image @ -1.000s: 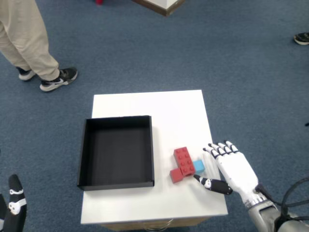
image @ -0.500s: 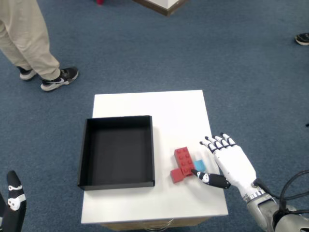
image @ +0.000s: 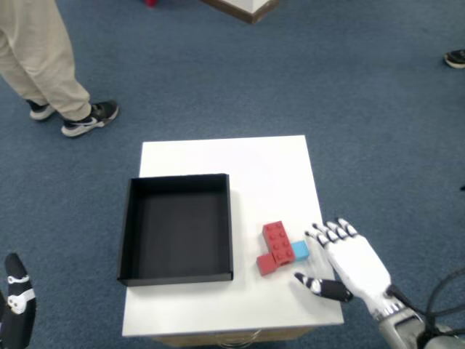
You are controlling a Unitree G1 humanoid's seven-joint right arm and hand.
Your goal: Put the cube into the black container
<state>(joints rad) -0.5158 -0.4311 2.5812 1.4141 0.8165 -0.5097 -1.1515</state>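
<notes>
A red studded block (image: pixel 275 246) lies on the white table (image: pixel 247 167), just right of the black container (image: pixel 176 227). A small light-blue cube (image: pixel 299 251) rests against the red block's right side. The container is an open square tray with nothing inside it. My right hand (image: pixel 352 263) hovers over the table's front right corner, fingers spread and holding nothing. Its fingertips (image: pixel 327 233) are a short way right of the blue cube, and the thumb (image: pixel 320 286) points left below it, apart from both blocks.
A person in beige trousers and dark shoes (image: pixel 87 120) stands on the blue carpet beyond the table's far left. My other hand (image: pixel 16 309) shows at the lower left, off the table. The table's right edge runs just under my right hand.
My right hand has drawn back down and to the right, away from the blocks; its thumb no longer touches the cube. The red block and the blue cube sit where they were.
</notes>
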